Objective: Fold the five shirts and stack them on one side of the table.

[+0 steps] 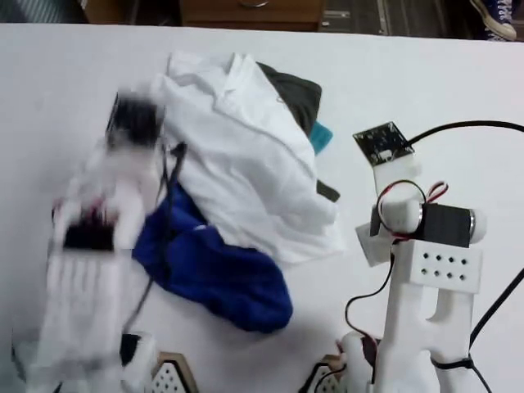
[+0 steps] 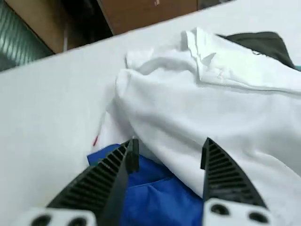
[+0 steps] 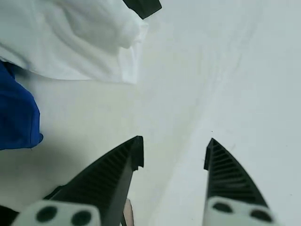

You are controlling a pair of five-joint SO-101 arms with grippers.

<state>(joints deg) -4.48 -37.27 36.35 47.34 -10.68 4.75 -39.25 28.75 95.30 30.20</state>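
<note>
A heap of shirts lies mid-table. On top is a crumpled white shirt (image 1: 246,164) (image 2: 225,108), with a blue shirt (image 1: 217,274) (image 2: 160,197) sticking out from under its near edge. A dark shirt (image 1: 296,97) (image 2: 263,41) and a teal scrap (image 1: 321,137) show at the far right of the heap. My left arm (image 1: 98,221) is at the heap's left side. Its gripper (image 2: 170,146) is open, hovering over the seam where blue meets white and holding nothing. My right arm (image 1: 422,237) stands right of the heap, its gripper (image 3: 175,143) open over bare table, near the white shirt's hem (image 3: 94,52).
The white table (image 1: 65,82) has free room on its left and along the far right. Cables run beside the right arm (image 1: 458,127). The table's far edge borders wooden furniture (image 2: 141,14). Blue cloth (image 3: 16,117) lies close to the right gripper.
</note>
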